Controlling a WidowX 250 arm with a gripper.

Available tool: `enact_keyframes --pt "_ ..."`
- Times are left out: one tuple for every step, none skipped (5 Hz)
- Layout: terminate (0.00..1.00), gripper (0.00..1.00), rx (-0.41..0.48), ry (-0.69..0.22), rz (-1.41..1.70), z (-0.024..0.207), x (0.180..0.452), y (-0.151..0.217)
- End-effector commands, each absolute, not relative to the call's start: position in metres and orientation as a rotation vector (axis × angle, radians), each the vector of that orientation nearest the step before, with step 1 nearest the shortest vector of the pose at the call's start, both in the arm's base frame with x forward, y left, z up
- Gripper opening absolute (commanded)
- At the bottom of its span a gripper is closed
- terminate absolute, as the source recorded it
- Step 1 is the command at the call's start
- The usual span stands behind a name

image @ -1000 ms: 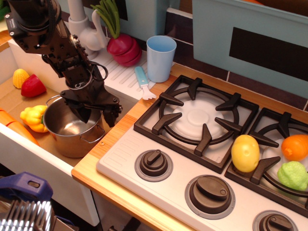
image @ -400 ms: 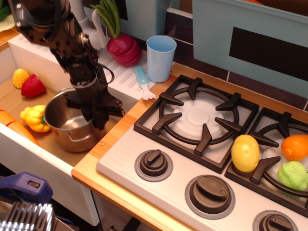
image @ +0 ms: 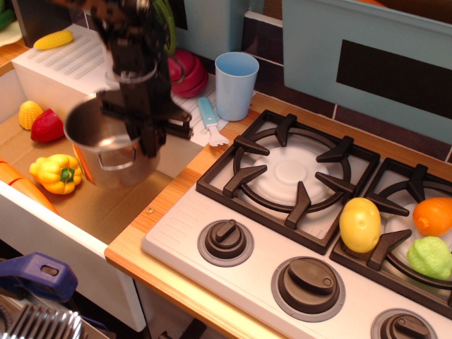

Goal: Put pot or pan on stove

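Along the right half of the counter sits the stove (image: pixel 304 233), its silver-grey base reaching the front edge with dark knobs in a row, and two black grates above. The left grate (image: pixel 288 173) is bare over its white burner; the right grate carries a yellow lemon-like toy (image: pixel 360 224), an orange toy (image: pixel 433 216) and a green toy (image: pixel 429 257).

Toward the left edge lies the sink basin (image: pixel 106 208), with a yellow pepper (image: pixel 58 173), a red pepper (image: pixel 47 128) and a corn piece (image: pixel 30 113) on its floor. The pot (image: pixel 106 148) appears lifted clear of that floor, hanging above the basin, slightly blurred, its rim tilted a little and one loop handle facing the front. The gripper (image: pixel 147 138) comes down from the back-left corner and is clamped on the pot's right-hand rim, one finger inside and one outside as far as the blur allows.

What the next move turns on: the bare left grate lies to the right of the held pot and slightly toward the front, with the wooden counter strip and the stove's raised left edge between them. The pot likely must stay above grate height as it travels right. At the back edge, the light-blue cup (image: pixel 235 85) and small fork-like utensil (image: pixel 210 123) stand just beside that path.
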State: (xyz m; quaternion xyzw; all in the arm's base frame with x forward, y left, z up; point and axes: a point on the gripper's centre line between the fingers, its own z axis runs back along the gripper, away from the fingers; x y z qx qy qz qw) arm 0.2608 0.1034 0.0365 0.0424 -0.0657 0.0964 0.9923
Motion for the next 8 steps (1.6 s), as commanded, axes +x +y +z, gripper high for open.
enact_keyframes --pt "0.0 0.0 0.147 -0.24 0.115 0.092 0.266 0.066" --pt "0.0 0.0 0.115 -0.299 -0.055 0.099 0.275 0.032" --pt "0.0 0.0 0.062 -0.303 -0.101 0.106 0.295 0.0" --pt "0.0 0.0 0.072 -0.323 -0.064 0.107 0.303 -0.034" --pt "0.0 0.0 0.027 -0.316 -0.052 0.111 0.316 -0.057" --pt "0.0 0.0 0.037 -0.353 0.012 0.109 0.321 -0.074" --pt "0.0 1.0 0.037 -0.353 0.012 0.109 0.321 -0.074" --pt "1.0 1.0 0.037 -0.353 0.012 0.109 0.321 -0.074"
